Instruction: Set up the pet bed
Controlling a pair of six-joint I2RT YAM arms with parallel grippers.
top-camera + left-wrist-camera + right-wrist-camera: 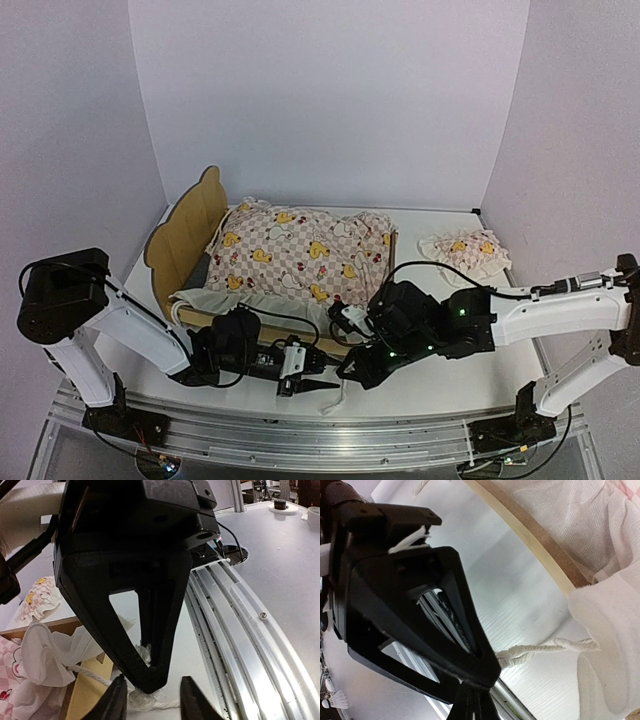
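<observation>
Arms converge low over the table [450, 385], just in front of the pet bed [188, 228]. The bed stands toward the back left of the tabletop, its bear-eared headboard on the left and its long side facing the arm bases. A pink checked duck quilt [300, 250] is heaped on it, the cream ruffle [605, 630] spilling over the near wooden edge. The matching pillow [465, 250] lies on the table well apart, to the right. The left arm [130, 325] drops from its raised shoulder at the far left to an elbow close to the table. From there it runs almost level to the right along the bed's near side, fingers pointing right. The right arm [550, 308] reaches in from the far right with its white link nearly level, and its wrist bends down toward the near edge. A white twisted rope [540, 649] trails from the ruffle across the table to where both tools meet. The left gripper [152, 700] has its fingers spread, with the rope's frayed knot lying between them. The right gripper [150, 680] has its fingers pressed together, the tip right at the rope. Whether it actually nips the rope cannot be told. In front of both tools runs the aluminium rail [235, 615] at the table's front.
</observation>
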